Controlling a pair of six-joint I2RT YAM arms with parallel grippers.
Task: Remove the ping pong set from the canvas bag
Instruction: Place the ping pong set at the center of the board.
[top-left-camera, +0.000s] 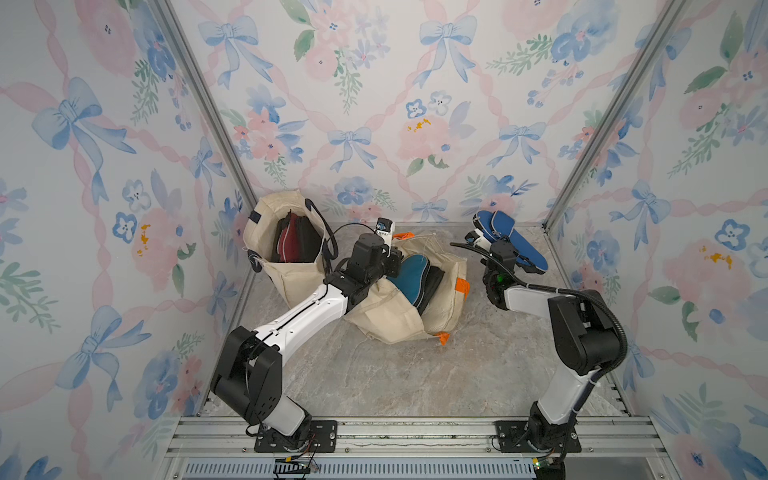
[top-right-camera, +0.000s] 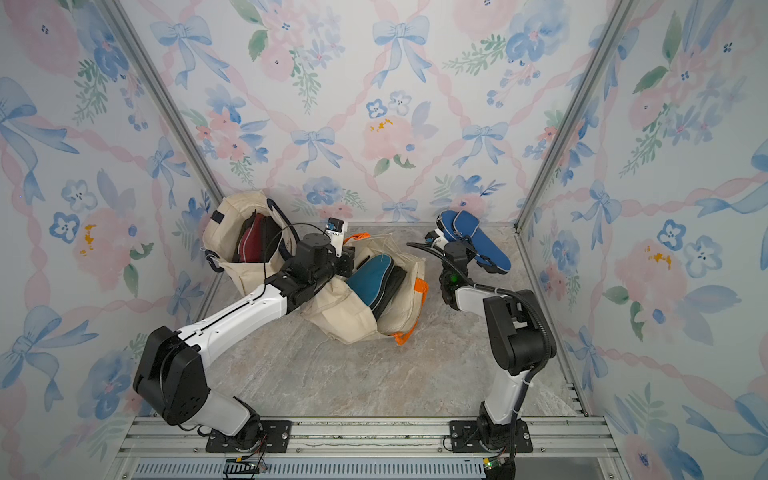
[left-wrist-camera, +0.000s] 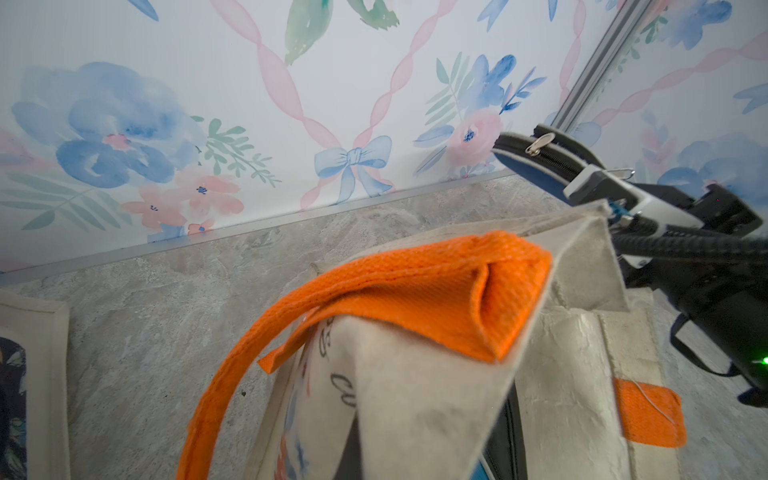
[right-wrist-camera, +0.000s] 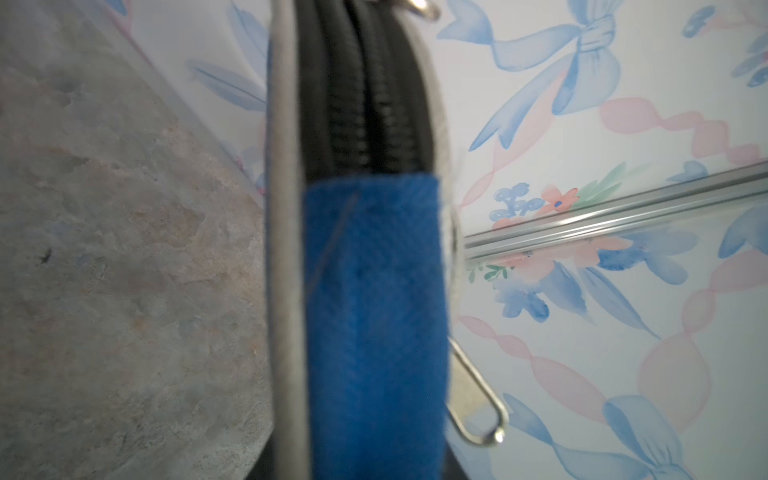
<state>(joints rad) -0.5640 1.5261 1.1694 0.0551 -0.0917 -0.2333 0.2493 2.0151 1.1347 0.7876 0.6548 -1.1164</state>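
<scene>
Left bag: a canvas bag (top-left-camera: 293, 284) with dark handles stands open in the back left corner with a red case (top-left-camera: 291, 243) inside. I leave it alone.

Left pincer: the left gripper (top-left-camera: 394, 266) sits at the mouth of the middle bag (top-left-camera: 399, 320) and is closed. The wrist view shows the rim and the orange handle (left-wrist-camera: 415, 291) right up against the camera but not the fingers. So I believe it pinches the rim there, though I can't confirm it.

Middle bag: it slumps on its side on the table (top-left-camera: 415, 374), mouth to the right. A teal case (top-left-camera: 409, 278) and a black case (top-left-camera: 432, 286) stick out of it.

Right pincer: the right gripper (top-left-camera: 500, 244) is clamped on the blue case (top-left-camera: 528, 249), with the zip edge running straight out from the wrist camera.

Task's thing: I take the blue case to be the ping pong set. It is out of the middle bag and apart from it, held tilted near the back right corner.

Step in hand: I judge the lift-out done and the set-down next.

Doing it well: I would lower it over the bare table right of the bag and lay it flat before letting go. The left hold should stay firm so the bag doesn't shift.

Risk: a metal clip (right-wrist-camera: 478, 399) dangles off the case and could snag. The wall is close behind.
</scene>
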